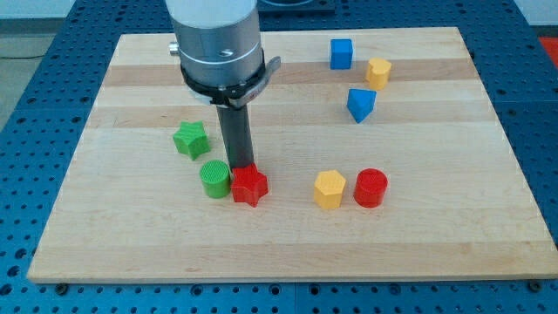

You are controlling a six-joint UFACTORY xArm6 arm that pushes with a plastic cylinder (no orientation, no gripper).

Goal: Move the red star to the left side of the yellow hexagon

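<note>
The red star (248, 185) lies on the wooden board (131, 235), left of centre and a little below the view's middle. The yellow hexagon (329, 189) lies to its right, about a block's width of bare wood between them. My tip (237, 166) is at the red star's upper left edge, touching it or nearly so, and just right of the green cylinder (214, 180). The rod rises from there to the arm's grey flange (220, 44).
A red cylinder (370, 187) sits right beside the yellow hexagon. A green star (190, 139) lies up and left of my tip. A blue cube (341, 54), a small yellow block (377, 72) and a blue triangular block (360, 104) lie at the upper right.
</note>
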